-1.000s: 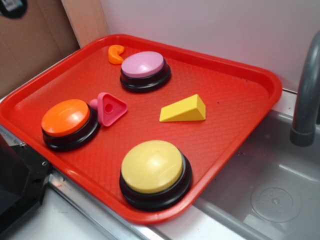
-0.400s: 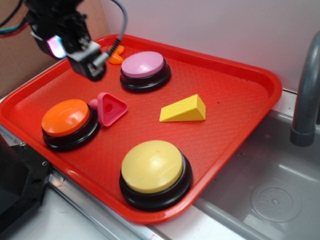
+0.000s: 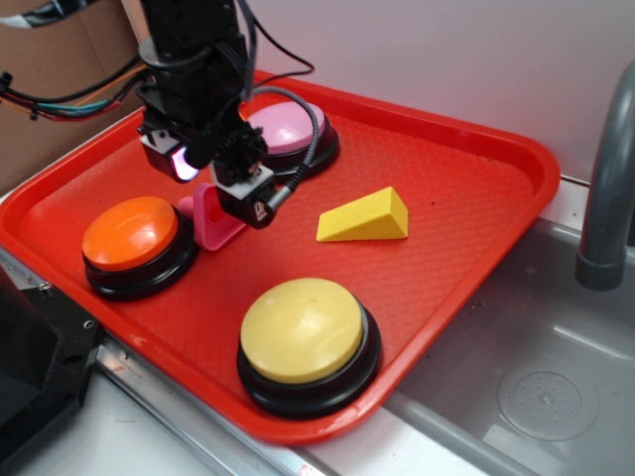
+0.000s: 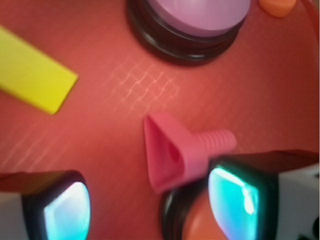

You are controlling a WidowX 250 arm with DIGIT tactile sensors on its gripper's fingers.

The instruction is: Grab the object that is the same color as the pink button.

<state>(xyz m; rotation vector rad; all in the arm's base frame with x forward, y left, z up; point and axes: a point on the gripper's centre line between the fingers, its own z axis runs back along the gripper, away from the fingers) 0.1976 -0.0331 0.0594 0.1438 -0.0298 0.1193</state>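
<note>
The hot-pink rounded triangle [image 3: 210, 226] lies on the red tray [image 3: 466, 188] beside the orange button [image 3: 129, 233]. In the wrist view the triangle [image 4: 170, 152] shows its hole and its ribbed peg. My gripper [image 3: 216, 186] hovers just above it, open and empty; in the wrist view [image 4: 150, 210] the two glowing pads stand wide apart, the right one close to the peg. The pink button [image 3: 293, 129] with its lilac dome sits behind the arm, partly hidden; it also shows at the top of the wrist view [image 4: 195, 15].
A yellow wedge [image 3: 365, 218] lies mid-tray and a yellow button [image 3: 303, 332] stands near the front edge. A small orange curved piece [image 4: 277, 6] shows past the pink button. A steel sink [image 3: 536, 387] and a grey faucet [image 3: 607, 188] are to the right.
My arm came in from the upper left and moved right and down over the pink triangle. The objects on the tray have not moved.
</note>
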